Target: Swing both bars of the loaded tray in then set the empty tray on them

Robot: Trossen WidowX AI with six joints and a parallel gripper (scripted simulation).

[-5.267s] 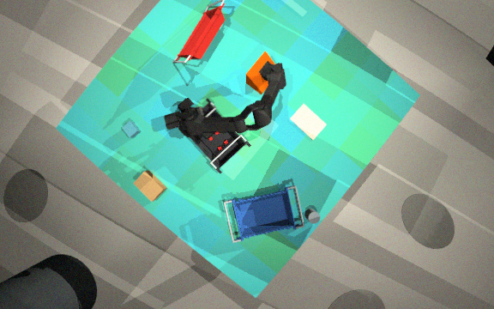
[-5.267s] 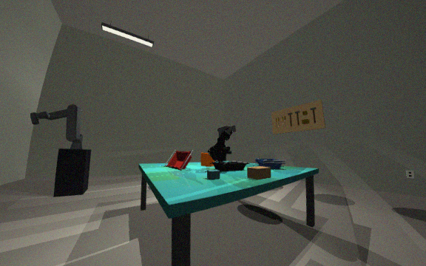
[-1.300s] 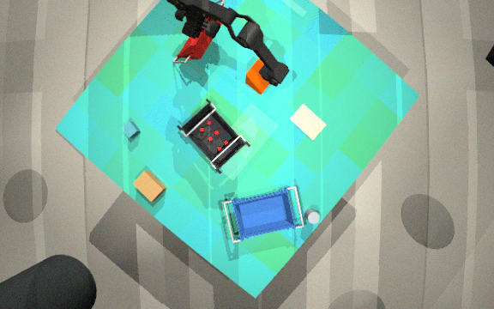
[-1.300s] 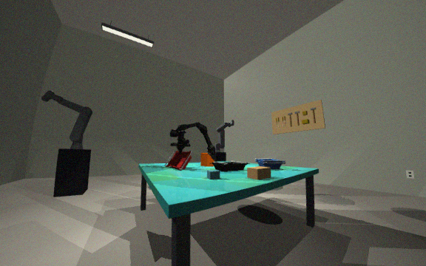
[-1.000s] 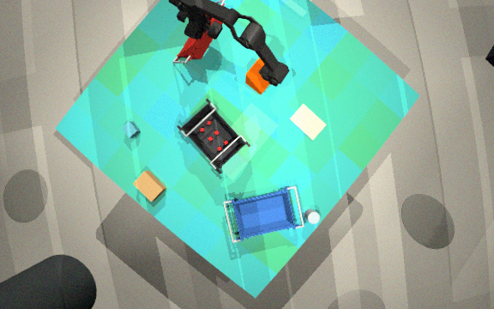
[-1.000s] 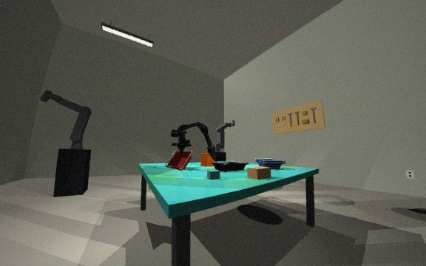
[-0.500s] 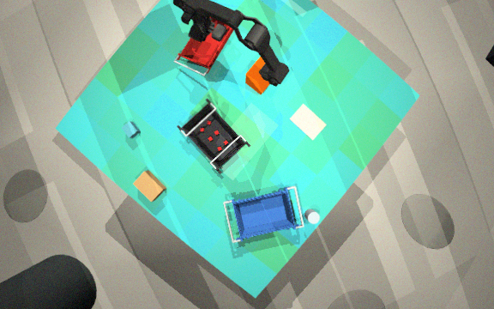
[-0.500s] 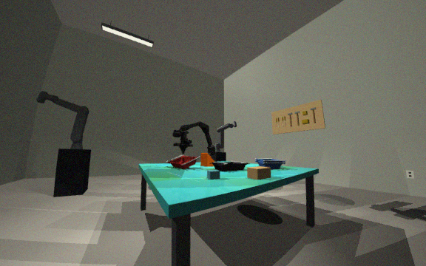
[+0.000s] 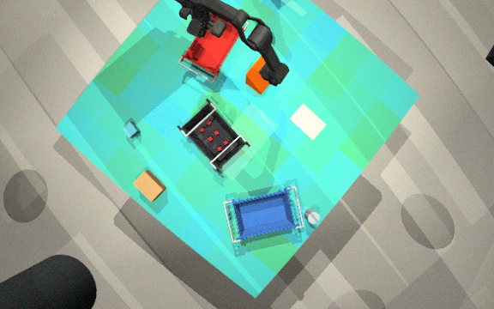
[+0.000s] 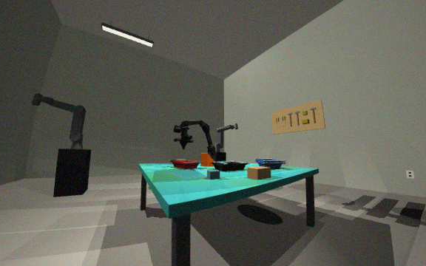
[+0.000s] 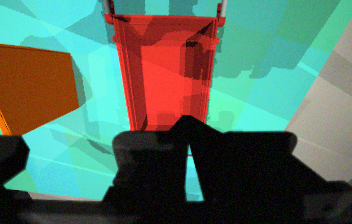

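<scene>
The loaded tray point(image 9: 225, 126) point(image 10: 229, 166) is black and holds several small red blocks point(image 9: 216, 132). Its white wire bars, one point(image 9: 200, 121) near the upper-left end and one point(image 9: 227, 149) near the lower-right end, lie across its top. An empty red tray point(image 9: 218, 48) point(image 10: 186, 165) point(image 11: 164, 75) stands upright and looks flat on the table, with a wire bar point(image 9: 195, 72) out over its near end. An empty blue tray point(image 9: 264, 215) point(image 10: 270, 163) has both bars out over its ends. My gripper point(image 10: 184, 147) point(image 11: 185, 119) is shut and empty, above the red tray, apart from it.
An orange block point(image 9: 256, 77) point(image 10: 206, 159) point(image 11: 32, 90) stands beside the red tray, near the arm's base. A tan box point(image 9: 148, 185) point(image 10: 259, 172) and a small blue-grey cube point(image 9: 130, 129) point(image 10: 213, 174) stand left of the black tray. A grey cylinder point(image 9: 313, 217) stands by the blue tray.
</scene>
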